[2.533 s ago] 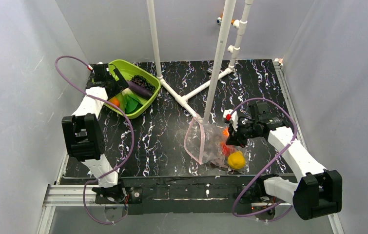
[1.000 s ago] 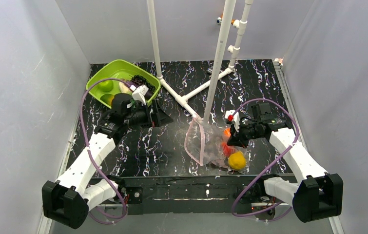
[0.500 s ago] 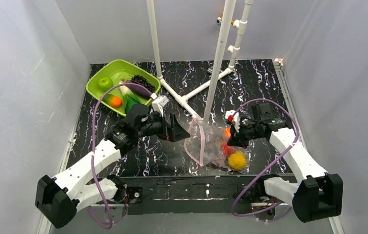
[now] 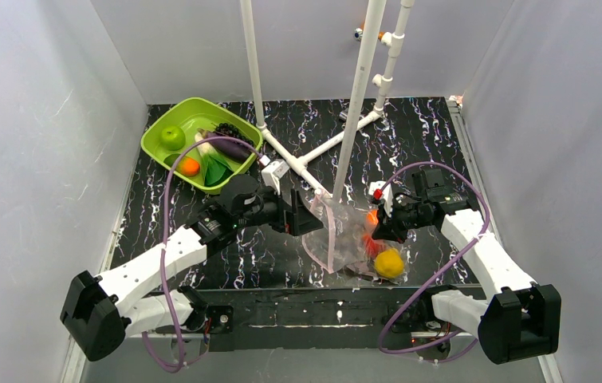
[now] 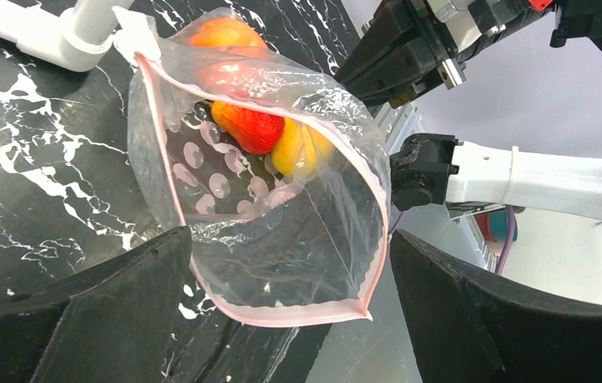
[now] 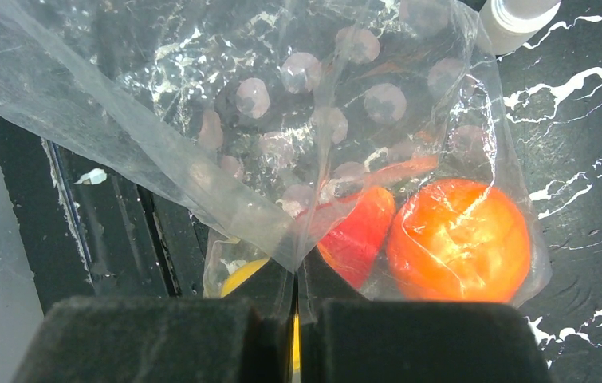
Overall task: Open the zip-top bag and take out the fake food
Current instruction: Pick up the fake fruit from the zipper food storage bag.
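Well, the right tool (image 4: 375, 230) is clamped on the zip-top bag (image 4: 333, 237), lower centre of the overhead view. The left tool (image 4: 310, 215), spread apart at its mouth, should first grip the bag's rim.

We see a black tabletop (image 4: 409, 136) veined with white marbling, boxed in on three sides by plain pale grey walls (image 4: 34, 120). White pipes (image 4: 359, 96) rise from a jointed base at its back. The light is soft and even.

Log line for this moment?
left gripper: open at bag mouth | right gripper: shut on bag | bag: open, fruit inside | tray: more fruit
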Robot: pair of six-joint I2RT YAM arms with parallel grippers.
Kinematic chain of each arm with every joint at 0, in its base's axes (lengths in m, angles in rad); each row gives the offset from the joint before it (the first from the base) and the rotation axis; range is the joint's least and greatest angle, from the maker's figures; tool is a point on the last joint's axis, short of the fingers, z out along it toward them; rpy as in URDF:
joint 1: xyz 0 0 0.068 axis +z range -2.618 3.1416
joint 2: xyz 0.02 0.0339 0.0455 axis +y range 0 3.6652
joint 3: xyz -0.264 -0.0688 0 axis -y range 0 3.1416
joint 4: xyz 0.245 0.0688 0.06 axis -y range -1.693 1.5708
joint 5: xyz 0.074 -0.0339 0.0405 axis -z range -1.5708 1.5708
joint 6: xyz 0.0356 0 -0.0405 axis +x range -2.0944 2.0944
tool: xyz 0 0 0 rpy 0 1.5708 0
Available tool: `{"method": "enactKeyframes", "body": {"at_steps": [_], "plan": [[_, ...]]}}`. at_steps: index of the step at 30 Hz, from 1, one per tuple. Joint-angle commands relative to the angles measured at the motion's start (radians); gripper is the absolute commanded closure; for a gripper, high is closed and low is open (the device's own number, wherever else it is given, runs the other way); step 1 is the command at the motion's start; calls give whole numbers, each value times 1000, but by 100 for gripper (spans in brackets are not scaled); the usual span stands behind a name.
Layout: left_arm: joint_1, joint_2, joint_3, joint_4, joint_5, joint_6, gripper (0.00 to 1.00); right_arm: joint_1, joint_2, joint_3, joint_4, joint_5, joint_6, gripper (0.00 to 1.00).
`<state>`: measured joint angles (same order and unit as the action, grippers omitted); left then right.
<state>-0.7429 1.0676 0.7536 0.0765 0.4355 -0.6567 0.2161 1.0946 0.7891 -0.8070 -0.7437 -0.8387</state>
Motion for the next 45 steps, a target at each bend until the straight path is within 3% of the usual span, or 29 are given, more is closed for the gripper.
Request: {"method": "enactKeyframes", "body": {"at_steps": [1, 5, 10, 17, 24, 27, 32, 35, 41, 45], "plan": [[-39, 23, 5, 51, -30, -10, 8, -9, -18, 19, -12, -28, -10, 98], [-60, 41, 10, 48, -56, -13, 18, -11, -19, 19, -11, -29, -10, 98], [-68, 53, 41, -38, -113, 10, 43, -12, -21, 20, -10, -28, -10, 98], [-83, 106, 88, -71, -109, 6, 61, -11, -19, 19, -8, -32, -10, 98], [-160, 255, 131, -7, -96, -23, 61, -12, -16, 18, -4, -31, -2, 94], [-165, 312, 119, 33, -100, -23, 61, -16, -24, 22, -9, -26, 0, 83], [-165, 381, 94, 80, -91, -13, 61, -74, -79, 35, -37, -39, -21, 52], [-165, 406, 88, 84, -89, -5, 61, -98, -122, 35, -49, -35, -38, 41], [-165, 436, 83, 111, -86, -13, 59, -125, -137, 42, -42, 83, -24, 40], [-164, 446, 66, 169, -86, -55, 58, -124, -108, 33, -38, 173, 10, 48]]}}
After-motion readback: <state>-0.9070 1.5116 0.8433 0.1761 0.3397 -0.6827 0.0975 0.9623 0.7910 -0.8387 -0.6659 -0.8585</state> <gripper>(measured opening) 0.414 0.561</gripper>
